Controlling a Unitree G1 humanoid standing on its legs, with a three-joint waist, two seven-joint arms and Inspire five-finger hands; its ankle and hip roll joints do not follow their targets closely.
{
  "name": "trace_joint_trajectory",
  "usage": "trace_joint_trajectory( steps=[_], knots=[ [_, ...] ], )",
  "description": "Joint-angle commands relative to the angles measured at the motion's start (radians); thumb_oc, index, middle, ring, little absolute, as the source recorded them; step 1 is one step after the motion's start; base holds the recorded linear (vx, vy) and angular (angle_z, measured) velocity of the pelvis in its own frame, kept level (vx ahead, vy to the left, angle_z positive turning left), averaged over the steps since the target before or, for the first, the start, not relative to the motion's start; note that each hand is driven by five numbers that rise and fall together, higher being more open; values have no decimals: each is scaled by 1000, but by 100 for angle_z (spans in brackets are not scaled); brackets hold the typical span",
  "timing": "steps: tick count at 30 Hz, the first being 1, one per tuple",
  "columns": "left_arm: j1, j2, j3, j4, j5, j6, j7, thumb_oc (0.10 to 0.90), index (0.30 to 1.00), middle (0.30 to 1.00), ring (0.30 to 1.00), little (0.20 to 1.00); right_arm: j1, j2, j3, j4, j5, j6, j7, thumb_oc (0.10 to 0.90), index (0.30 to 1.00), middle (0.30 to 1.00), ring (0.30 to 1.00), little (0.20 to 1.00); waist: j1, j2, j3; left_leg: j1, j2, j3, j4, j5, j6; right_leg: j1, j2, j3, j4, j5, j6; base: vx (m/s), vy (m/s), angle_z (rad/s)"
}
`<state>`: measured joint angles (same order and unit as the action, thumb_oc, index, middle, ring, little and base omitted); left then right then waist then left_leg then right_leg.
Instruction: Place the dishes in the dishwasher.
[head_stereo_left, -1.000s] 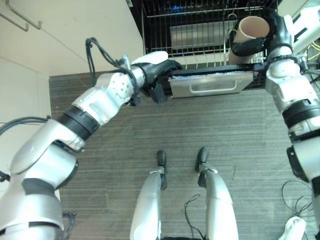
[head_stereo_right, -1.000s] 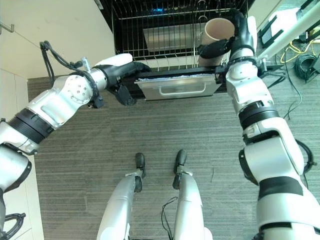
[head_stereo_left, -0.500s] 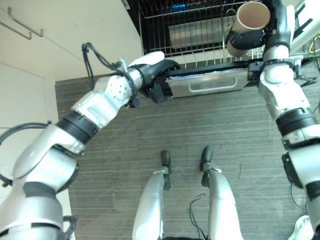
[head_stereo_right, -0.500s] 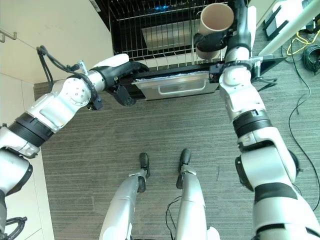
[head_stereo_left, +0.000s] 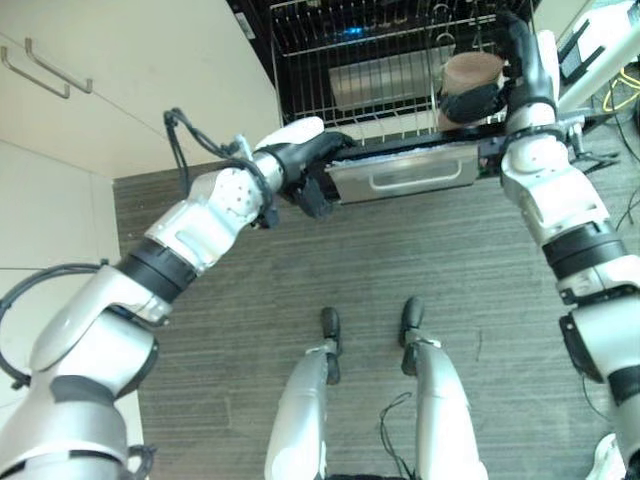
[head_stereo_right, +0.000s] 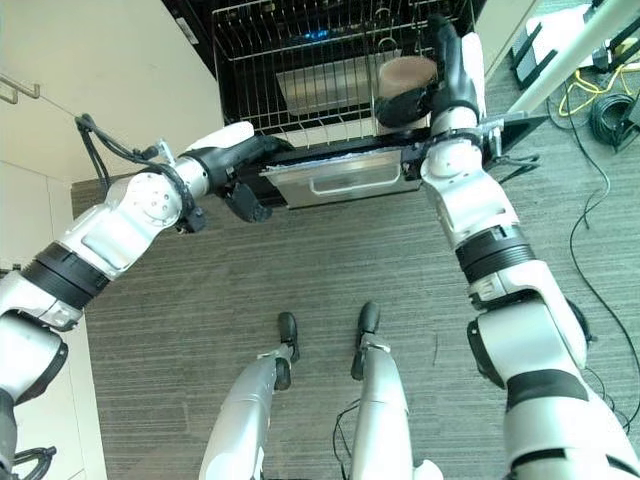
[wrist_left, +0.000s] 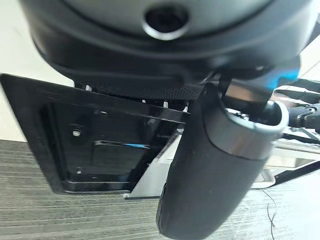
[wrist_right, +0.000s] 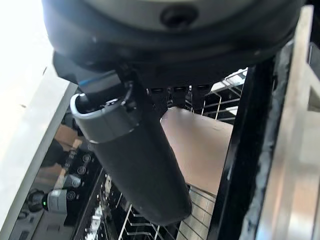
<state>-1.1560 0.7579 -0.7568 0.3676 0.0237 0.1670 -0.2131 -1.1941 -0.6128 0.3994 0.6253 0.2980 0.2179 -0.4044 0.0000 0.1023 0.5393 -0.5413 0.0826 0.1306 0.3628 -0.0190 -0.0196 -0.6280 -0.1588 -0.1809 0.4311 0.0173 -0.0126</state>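
Observation:
A tan cup (head_stereo_left: 470, 75) hangs low over the right side of the dishwasher's wire rack (head_stereo_left: 370, 50), and its side and open mouth face me. My right hand (head_stereo_left: 522, 62) is shut on the cup (wrist_right: 200, 145), with the thumb (wrist_right: 135, 155) across its wall. The dishwasher door (head_stereo_left: 405, 172), a steel panel with a handle, hangs open below the rack. My left hand (head_stereo_left: 305, 160) grips the door's left corner, fingers on top and thumb (wrist_left: 210, 175) underneath.
Cream cabinets (head_stereo_left: 120, 70) with bar handles stand to the left of the dishwasher. Cables (head_stereo_right: 605, 110) and a white post (head_stereo_right: 560, 50) lie to the right. Grey plank floor (head_stereo_left: 400, 260) spreads in front of the door.
The right hand has moved the cup a little over the rack, and its mouth still faces me. The left hand still holds the door corner; the camera shifted a little.

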Motion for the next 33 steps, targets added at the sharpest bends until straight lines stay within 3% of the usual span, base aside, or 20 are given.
trace_joint_trajectory(
  steps=[1,2,3,11,16,19,27,31,33],
  knots=[
    [-68,-24,57,-40,22,-19,29,800,900,900,900,900,15,-44,-54,-12,-55,-73,-94,800,900,900,900,900,-7,45,-19,-14,71,25,-63,-29,-12,64,-25,-19,46,-184,82,0,0,0],
    [-66,-24,59,-44,24,-13,29,800,900,900,900,900,28,-40,-62,-10,28,-16,-50,800,900,900,900,900,-8,46,-19,-19,73,28,-63,-26,-15,61,-23,-13,44,-183,79,58,18,-4],
    [-40,-24,59,-52,20,-16,37,800,900,900,900,900,58,-38,-57,-23,14,-52,-63,800,900,900,900,900,-12,41,-19,12,62,20,-63,-46,-20,90,-31,-7,49,-207,92,59,17,-2],
    [-48,-39,73,-48,33,-7,45,800,900,900,900,900,57,-34,-97,-51,-57,-120,-99,800,900,900,900,900,-14,61,-19,-13,69,34,-63,-30,-15,66,-28,-17,46,-191,81,-17,17,0],
    [-33,-42,91,-54,32,5,46,800,900,900,900,900,71,-35,-111,-94,-29,-158,-106,800,900,900,900,900,-19,67,-19,4,71,40,-63,-31,-17,81,-27,-13,46,-194,78,-32,25,-5],
    [4,-41,113,-77,50,23,51,800,900,900,900,900,114,-30,-147,-181,11,-214,-126,800,900,900,900,900,-27,67,-19,26,70,44,-63,-36,-15,96,-26,-8,49,-199,76,-16,19,-2],
    [194,-42,218,-112,108,35,85,800,900,900,900,900,333,19,-230,-483,17,-341,-77,800,900,900,900,900,-47,46,-19,199,51,55,-63,-66,-8,217,-62,-14,168,-288,69,50,42,-16],
    [306,-44,282,-133,134,14,110,800,900,900,900,900,442,46,-240,-583,-29,-422,-55,800,900,900,900,900,-62,48,-19,331,57,61,-63,-76,-13,353,-79,-40,200,-331,53,92,42,-1],
    [384,-50,321,-148,129,-21,176,800,900,900,900,900,498,73,-224,-627,-28,-454,-20,800,900,900,900,900,-69,51,-57,413,68,63,-63,-89,-22,464,-78,-60,176,-348,44,188,74,-1]
  ],
)
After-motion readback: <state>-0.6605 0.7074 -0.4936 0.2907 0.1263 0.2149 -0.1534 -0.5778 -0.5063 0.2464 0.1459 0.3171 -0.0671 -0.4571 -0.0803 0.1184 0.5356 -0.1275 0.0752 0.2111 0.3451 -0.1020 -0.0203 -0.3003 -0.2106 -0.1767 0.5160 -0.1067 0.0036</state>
